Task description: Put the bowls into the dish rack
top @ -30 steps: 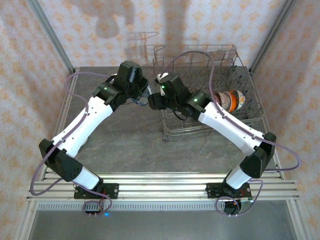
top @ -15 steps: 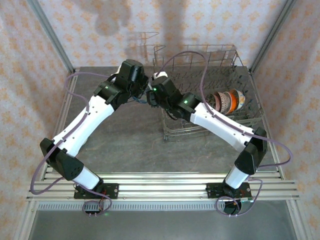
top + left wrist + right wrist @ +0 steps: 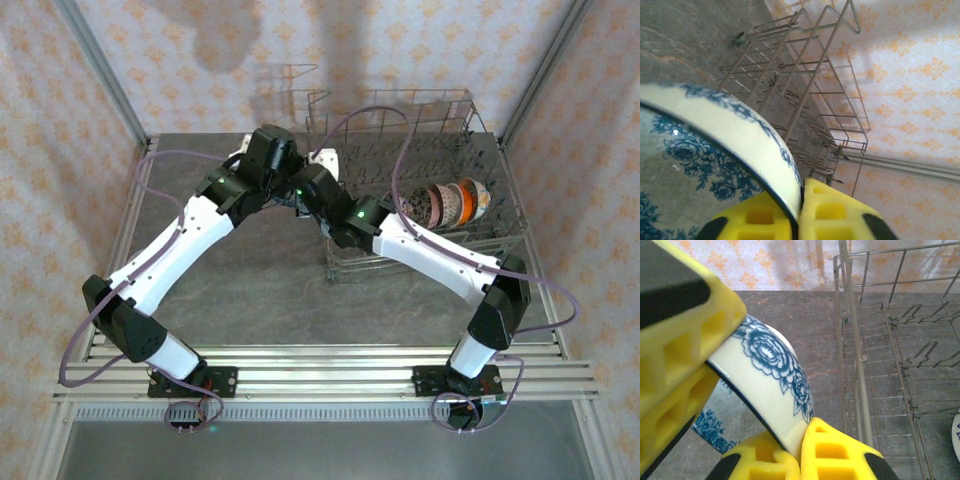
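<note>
Surface: grey marbled table [image 3: 250, 290], enclosed by pale wallpaper [image 3: 180, 60] with orange motifs. At centre-far, the left gripper [image 3: 799, 212] pinches the rim of the blue-and-white bowl [image 3: 700, 150], just left of the dish rack [image 3: 420, 150]. From the right, the right gripper [image 3: 795, 455] is clamped on the same rim. Toward the rack's right end, several patterned bowls [image 3: 455, 200] stand on edge among the tines.

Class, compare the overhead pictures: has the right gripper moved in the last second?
Yes. The right gripper has turned, its fingers staying nearly in place; both pinch the bowl by its rim.
</note>
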You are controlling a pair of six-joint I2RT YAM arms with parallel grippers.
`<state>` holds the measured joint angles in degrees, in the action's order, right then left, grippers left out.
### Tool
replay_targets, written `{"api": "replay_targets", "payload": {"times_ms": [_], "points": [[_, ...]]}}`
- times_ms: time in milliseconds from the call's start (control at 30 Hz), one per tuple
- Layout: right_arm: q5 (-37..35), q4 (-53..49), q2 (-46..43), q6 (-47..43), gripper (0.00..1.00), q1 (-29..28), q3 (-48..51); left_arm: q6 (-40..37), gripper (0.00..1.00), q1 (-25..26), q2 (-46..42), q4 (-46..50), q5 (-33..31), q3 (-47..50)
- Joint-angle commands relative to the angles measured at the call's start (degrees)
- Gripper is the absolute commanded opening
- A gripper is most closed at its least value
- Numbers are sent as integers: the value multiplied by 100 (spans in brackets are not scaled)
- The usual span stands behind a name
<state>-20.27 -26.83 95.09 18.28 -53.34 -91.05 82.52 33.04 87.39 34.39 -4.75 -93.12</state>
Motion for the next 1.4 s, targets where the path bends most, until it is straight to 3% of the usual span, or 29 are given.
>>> {"api": "replay_targets", "payload": {"times_ms": [0,133,333,633,800,1067,1200,1367], "points": [[-748,212,-302,295,0,141,102,27,24,19,-576,-63,-245,200],[-803,169,-386,238,0,138,133,-61,51,19,-712,-110,-280,235],[-820,-11,-674,335,0,258,344,-452,71,19,-827,-406,-55,260],[-932,-517,-1123,345,0,1117,299,-1731,75,-109,-734,-152,203,-108],[-1092,-946,-1066,229,0,1788,-54,-2645,74,-527,-237,14,948,-507],[-1530,-1929,-77,-49,0,2950,-1108,-3807,74,-914,654,-204,2130,-770],[-1911,-2358,528,-42,0,3392,-1707,-4436,74,-1092,1087,207,2426,-1130],[-2294,-2553,1029,-124,0,3758,-2032,-4816,74,-1379,1089,-98,2732,-790]]}}
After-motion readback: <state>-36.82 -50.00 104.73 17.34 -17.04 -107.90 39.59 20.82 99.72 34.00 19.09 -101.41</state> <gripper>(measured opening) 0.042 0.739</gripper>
